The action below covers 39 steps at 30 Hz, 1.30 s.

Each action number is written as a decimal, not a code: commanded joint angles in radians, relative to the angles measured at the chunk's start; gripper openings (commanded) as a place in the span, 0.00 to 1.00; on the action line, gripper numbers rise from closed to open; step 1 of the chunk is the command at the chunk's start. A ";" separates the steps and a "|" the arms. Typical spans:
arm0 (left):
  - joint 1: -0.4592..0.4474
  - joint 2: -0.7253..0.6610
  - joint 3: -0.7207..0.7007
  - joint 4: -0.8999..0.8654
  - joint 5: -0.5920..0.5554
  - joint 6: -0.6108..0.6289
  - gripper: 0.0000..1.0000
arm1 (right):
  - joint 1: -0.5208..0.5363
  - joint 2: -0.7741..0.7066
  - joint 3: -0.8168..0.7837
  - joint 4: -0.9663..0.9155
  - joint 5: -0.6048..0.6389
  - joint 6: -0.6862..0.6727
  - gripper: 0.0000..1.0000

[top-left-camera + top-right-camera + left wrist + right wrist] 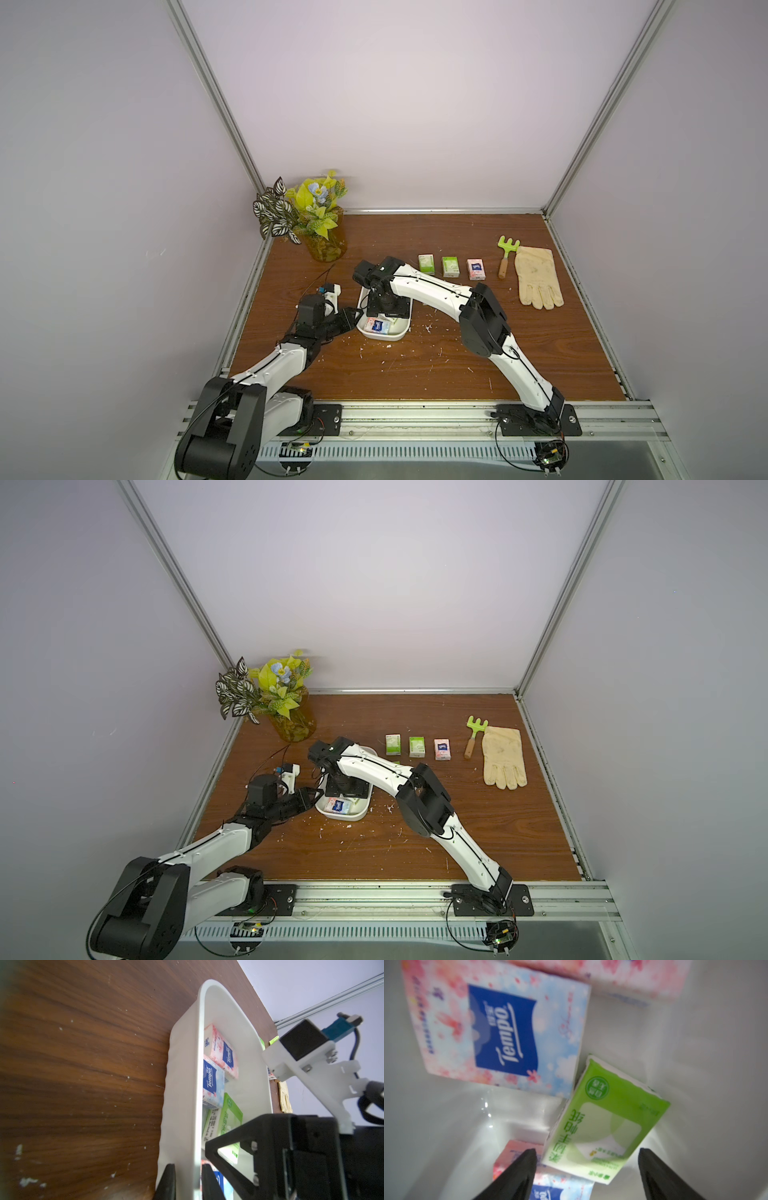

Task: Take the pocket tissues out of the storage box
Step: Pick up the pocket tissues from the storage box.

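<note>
Left gripper pinches the white plastic storage box's wall; right gripper's spread fingers straddle a green-and-white tissue packet, best closed squarely across its width.

**Both arms reach to the same spot**

The left tool is nearly closed, its two dark fingers pinching a thin white wall between them. The right arm bends at the elbow, wrist pointing steeply down; the right tool hangs with its fingers spread wide, gripping nothing.
</note>
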<state>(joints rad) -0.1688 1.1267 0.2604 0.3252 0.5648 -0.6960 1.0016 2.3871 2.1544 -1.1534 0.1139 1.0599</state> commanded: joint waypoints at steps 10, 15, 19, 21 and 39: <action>-0.008 -0.004 -0.005 -0.026 0.024 0.009 0.18 | -0.029 -0.065 -0.082 0.098 0.030 -0.010 0.82; -0.008 -0.005 -0.006 -0.028 0.031 0.005 0.17 | -0.036 -0.042 -0.092 0.127 0.029 -0.068 0.79; -0.008 -0.010 -0.006 -0.033 0.031 0.003 0.17 | -0.037 -0.041 -0.106 0.154 0.043 -0.105 0.76; -0.008 -0.009 -0.005 -0.034 0.031 0.003 0.17 | -0.037 -0.045 -0.116 0.173 0.039 -0.129 0.75; -0.008 -0.008 -0.001 -0.037 0.028 0.001 0.17 | -0.037 -0.121 -0.105 0.170 0.032 -0.156 0.58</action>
<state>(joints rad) -0.1692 1.1229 0.2604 0.3099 0.5816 -0.6964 0.9600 2.3535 2.0453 -0.9874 0.1333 0.9226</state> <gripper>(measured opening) 0.169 0.586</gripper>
